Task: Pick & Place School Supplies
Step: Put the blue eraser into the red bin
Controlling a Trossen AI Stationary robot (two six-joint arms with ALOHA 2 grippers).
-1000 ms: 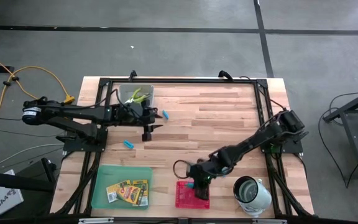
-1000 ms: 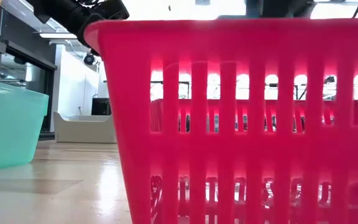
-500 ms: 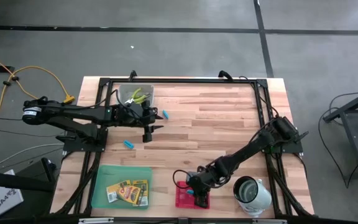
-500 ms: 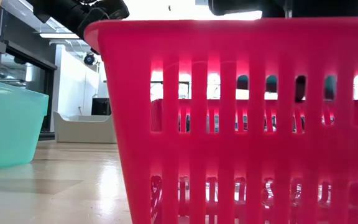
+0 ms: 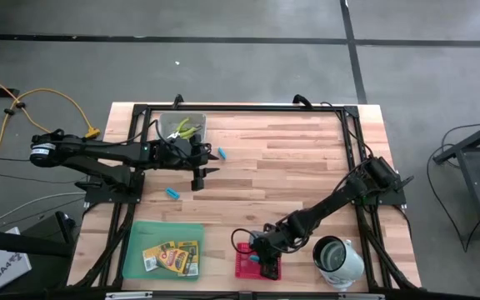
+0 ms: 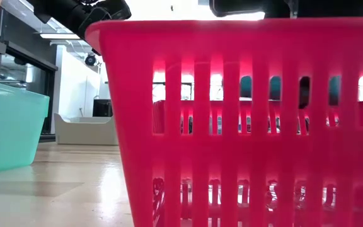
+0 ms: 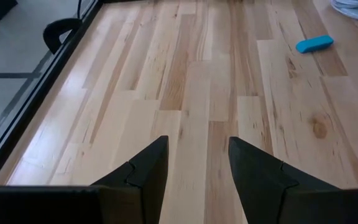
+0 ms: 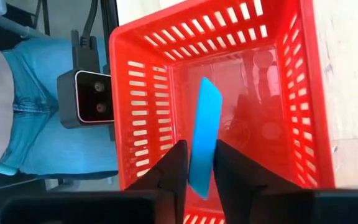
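Now the right gripper [image 8: 196, 163] has lowered into the red basket [image 8: 142, 81], fingers loosening around the blue piece [image 8: 202, 134]; release seems near. Left gripper [image 7: 197, 163] waits with fingers spread and empty.

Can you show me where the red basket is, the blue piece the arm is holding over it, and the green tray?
red basket [image 8: 143, 93], right wrist view, slotted side wall.
blue piece [image 8: 205, 124], right wrist view, its middle.
green tray [image 5: 140, 236], high view, bare floor.
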